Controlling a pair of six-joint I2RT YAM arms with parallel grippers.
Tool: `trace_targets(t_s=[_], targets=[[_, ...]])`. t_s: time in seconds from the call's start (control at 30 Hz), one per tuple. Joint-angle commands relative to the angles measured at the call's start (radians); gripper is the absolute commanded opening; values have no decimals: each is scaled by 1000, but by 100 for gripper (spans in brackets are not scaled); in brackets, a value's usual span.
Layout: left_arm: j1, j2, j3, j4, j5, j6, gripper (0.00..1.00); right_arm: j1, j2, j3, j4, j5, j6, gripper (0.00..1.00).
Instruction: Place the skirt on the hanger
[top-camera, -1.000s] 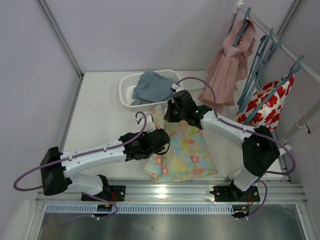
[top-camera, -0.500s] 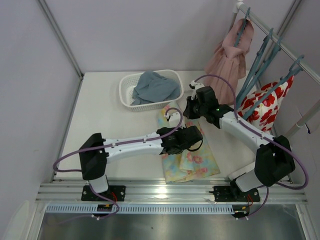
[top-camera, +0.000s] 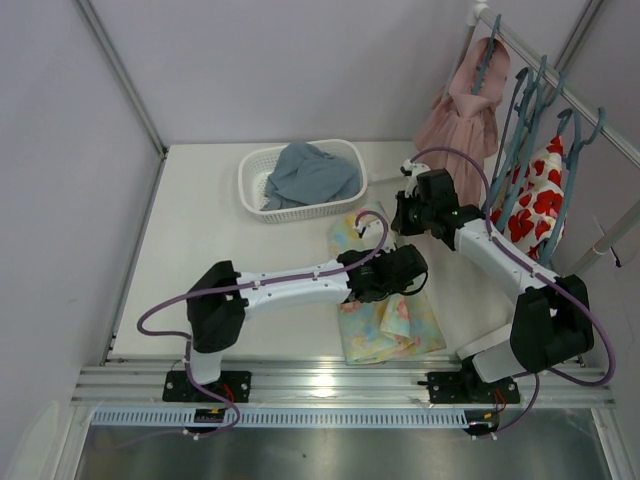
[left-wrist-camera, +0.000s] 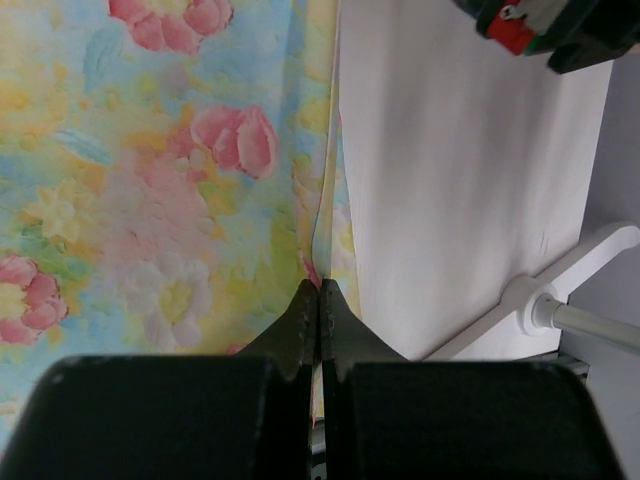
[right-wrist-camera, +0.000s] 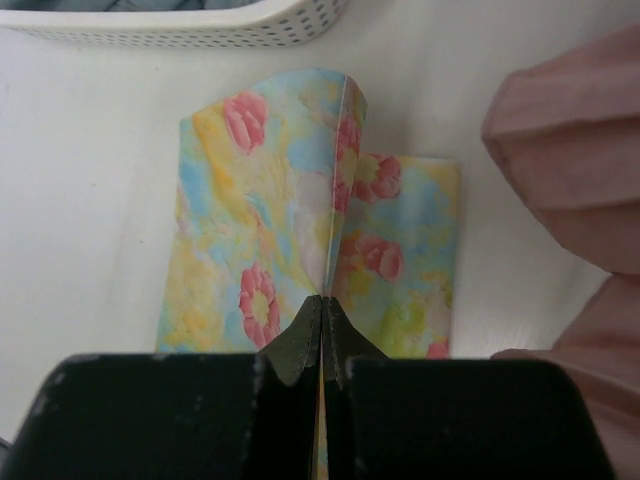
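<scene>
My left tool (left-wrist-camera: 320, 290) is clenched on the right edge of the skirt (left-wrist-camera: 150, 200). My right tool (right-wrist-camera: 322, 300) is clenched on a raised fold at its far end. The skirt lies partly folded on the worktop (top-camera: 220, 250), right of centre. The hanger (top-camera: 522, 112) hangs at far right, apart from the skirt.

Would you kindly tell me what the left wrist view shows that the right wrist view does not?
Only the left wrist view: a white rack foot and part of the right arm. Only the right wrist view: the basket rim and the pink dress. Both: the skirt lying on the table, a fold pinched shut by the left gripper in one and the right gripper in the other.
</scene>
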Motion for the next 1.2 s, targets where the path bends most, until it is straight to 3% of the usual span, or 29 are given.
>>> trace_targets(t_s=[0.0,0.53,0.6,0.63,0.67,0.7,0.77,0.8,0.83,1.03,1.13,1.17], targets=[[-13,19,35,47,48,12,0,-17,-42,-13,4,33,-36,0],[-14,126,101,145,120,87,1,-31,-6,29,-58,141,-91,0],[-13,144,158,114,127,120,24,-40,-2,51,-77,107,-88,0],[-11,150,181,108,135,165,49,-42,-2,60,-91,96,-83,4],[-11,149,190,85,143,179,60,-44,-6,69,-95,84,-80,16],[-11,143,195,67,137,184,66,-44,-8,85,-100,69,-80,35],[-11,88,169,65,141,204,78,-44,-20,100,-115,29,-74,46],[-13,62,152,79,146,215,81,-45,-26,111,-117,14,-73,55],[-11,34,84,85,150,236,83,-45,-31,117,-123,-6,-71,57],[-10,-251,-217,99,112,288,84,-42,-61,126,-123,-68,-44,57],[30,-407,-377,96,72,218,83,-34,-61,106,-105,-114,-11,57],[50,-444,-505,107,80,200,81,-28,-63,99,-101,-121,-1,56]])
